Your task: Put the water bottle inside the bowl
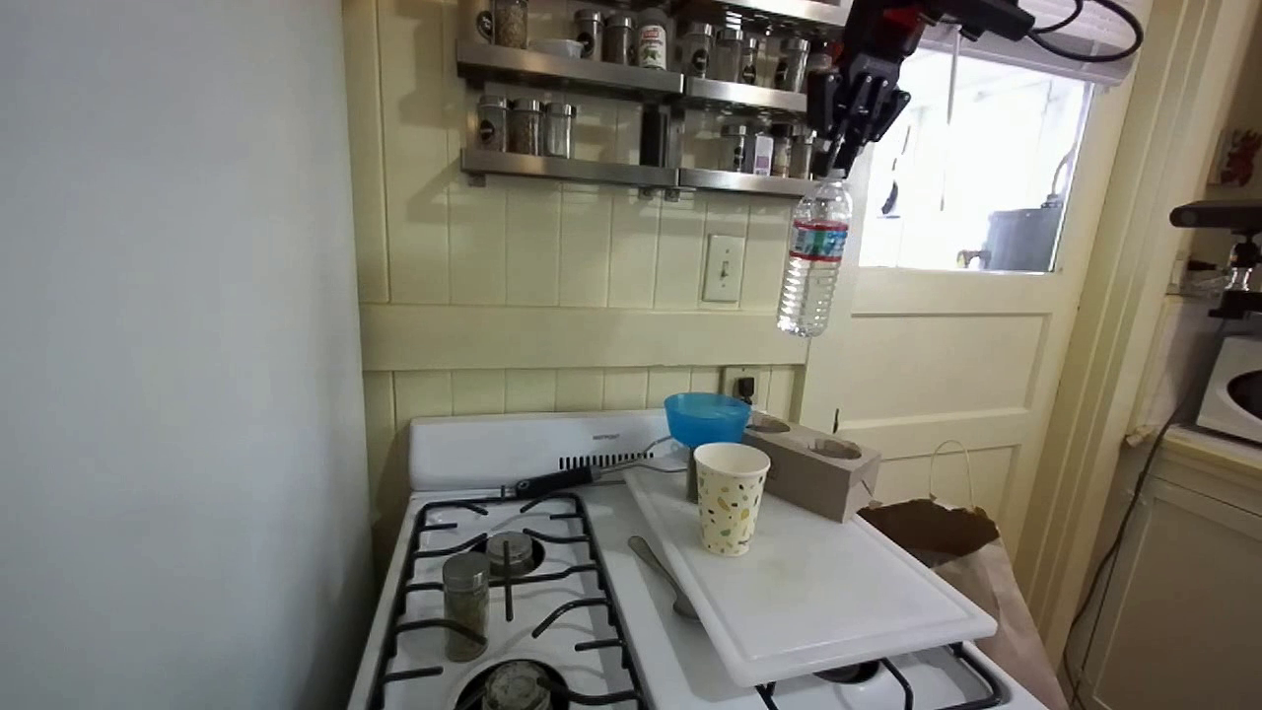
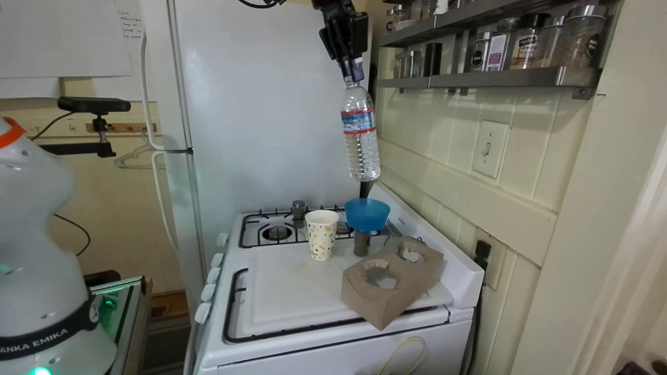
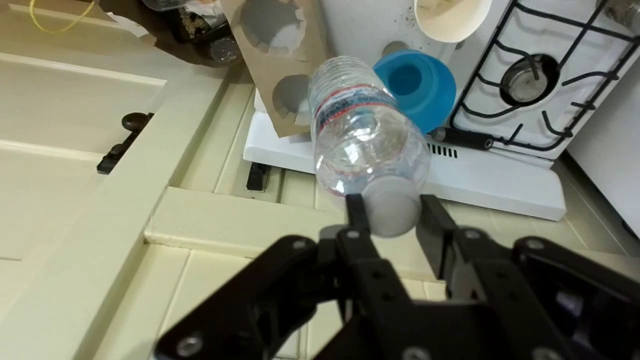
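Note:
The water bottle, clear with a white cap and a red-and-blue label, hangs nearly upright, slightly tilted, in both exterior views and the wrist view. My gripper is shut on its cap; the fingertips also show in the other views. The blue bowl is below the bottle, with a gap between them. It appears perched on a small jar. The bowl also shows in an exterior view and in the wrist view, beside the bottle.
A patterned paper cup stands on the white cutting board by the bowl. A cardboard holder with two holes is on the bowl's other side. Spice shelves are on the wall near the gripper. Stove grates lie beside the board.

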### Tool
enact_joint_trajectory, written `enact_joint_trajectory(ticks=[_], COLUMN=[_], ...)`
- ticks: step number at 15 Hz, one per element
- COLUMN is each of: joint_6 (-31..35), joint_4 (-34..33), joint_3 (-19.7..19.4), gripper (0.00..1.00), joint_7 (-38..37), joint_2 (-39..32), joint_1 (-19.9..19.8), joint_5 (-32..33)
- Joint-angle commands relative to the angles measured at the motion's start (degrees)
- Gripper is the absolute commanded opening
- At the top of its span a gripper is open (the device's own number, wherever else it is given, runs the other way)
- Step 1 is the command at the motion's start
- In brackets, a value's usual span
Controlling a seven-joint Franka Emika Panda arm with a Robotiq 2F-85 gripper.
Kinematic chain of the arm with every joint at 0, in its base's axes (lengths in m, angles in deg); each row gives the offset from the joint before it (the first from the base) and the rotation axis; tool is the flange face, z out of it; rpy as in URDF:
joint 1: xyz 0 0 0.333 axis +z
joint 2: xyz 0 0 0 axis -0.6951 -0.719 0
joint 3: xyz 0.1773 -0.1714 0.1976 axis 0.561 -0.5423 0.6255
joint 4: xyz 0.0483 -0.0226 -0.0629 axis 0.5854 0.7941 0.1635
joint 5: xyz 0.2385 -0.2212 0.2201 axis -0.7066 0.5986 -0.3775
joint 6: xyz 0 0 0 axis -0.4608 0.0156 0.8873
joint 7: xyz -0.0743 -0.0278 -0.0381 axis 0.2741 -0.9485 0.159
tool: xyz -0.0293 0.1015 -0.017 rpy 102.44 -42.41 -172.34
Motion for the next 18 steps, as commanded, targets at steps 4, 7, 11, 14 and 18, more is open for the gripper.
enact_joint_trajectory(ticks=[4,7,11,14,18], joint_6=[-1.4,0.4,1.2,-0.3,-1.1], joint_4=[-1.7,-4.1,-8.8,-12.9,-14.4], joint_3=[-0.4,-0.7,-0.8,0.2,1.7], gripper=[0.08,0.08,0.08,0.08,0.08], joint_7=[-0.3,-0.6,-0.2,-1.3,-3.9], joint_2=[-2.3,-6.2,-11.8,-15.2,-15.9], joint_1=[0.6,1.3,1.6,1.8,2.4], joint_5=[-0.9,-4.0,-8.4,-8.6,-7.3])
